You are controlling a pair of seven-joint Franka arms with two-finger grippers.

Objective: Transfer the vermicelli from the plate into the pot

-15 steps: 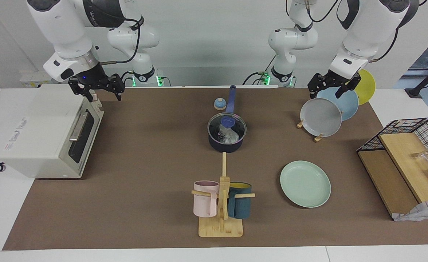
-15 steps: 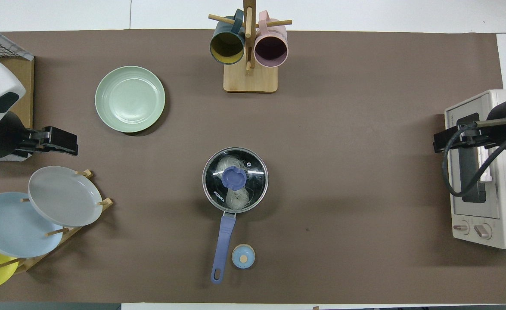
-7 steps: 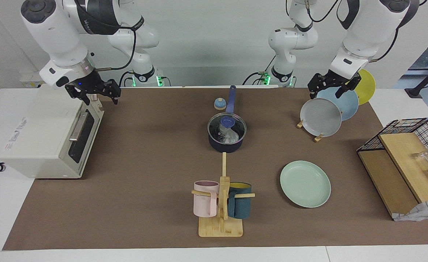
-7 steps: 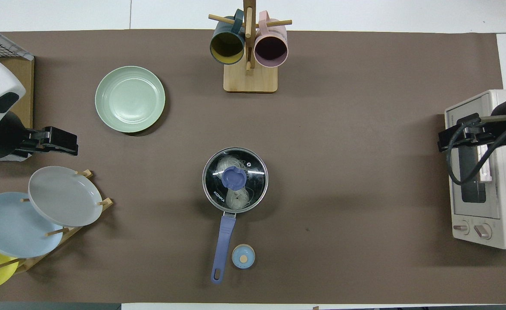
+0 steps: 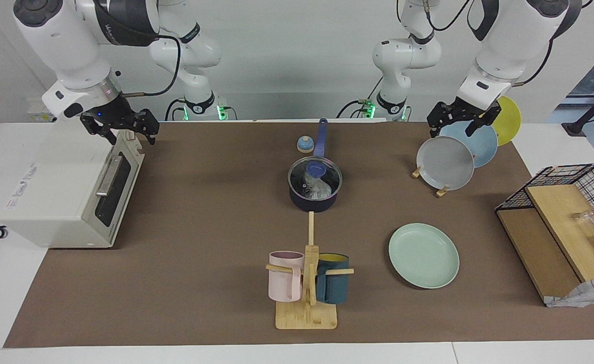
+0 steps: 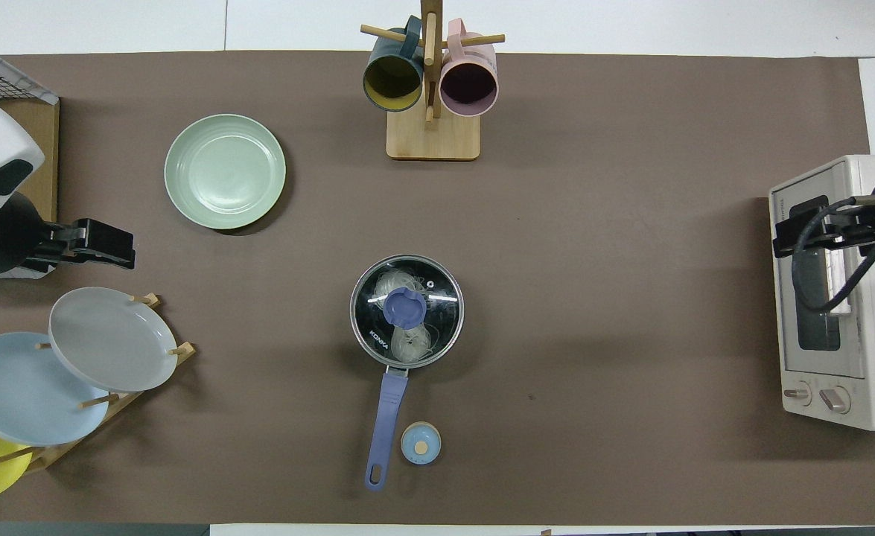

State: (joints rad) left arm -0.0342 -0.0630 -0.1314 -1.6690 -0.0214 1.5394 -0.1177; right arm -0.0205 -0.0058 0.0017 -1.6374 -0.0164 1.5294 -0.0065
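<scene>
The pot [image 5: 313, 201] stands mid-table with its glass lid [image 6: 406, 277] on and its blue handle [image 6: 385, 424] pointing toward the robots. The vermicelli [image 6: 412, 344] lies inside the pot and shows through the lid in the facing view [image 5: 321, 191] too. The mint-green plate [image 5: 423, 255] is bare; it lies farther from the robots, toward the left arm's end [image 6: 225, 171]. My left gripper [image 5: 452, 130] [image 6: 121, 249] is open and empty, up over the plate rack. My right gripper [image 5: 127, 132] is open and empty over the toaster oven [image 6: 783, 240].
A toaster oven [image 5: 64, 187] stands at the right arm's end. A rack with grey [image 5: 445, 163], light blue and yellow plates is at the left arm's end. A mug tree [image 5: 307, 283] stands farther out. A small blue bell [image 5: 305, 144] is beside the pot handle. A wire basket [image 5: 559, 222] holds wooden boards.
My right gripper has drawn back toward the right arm's end, from the oven's door edge to over its top. The left arm, pot and plate have not moved.
</scene>
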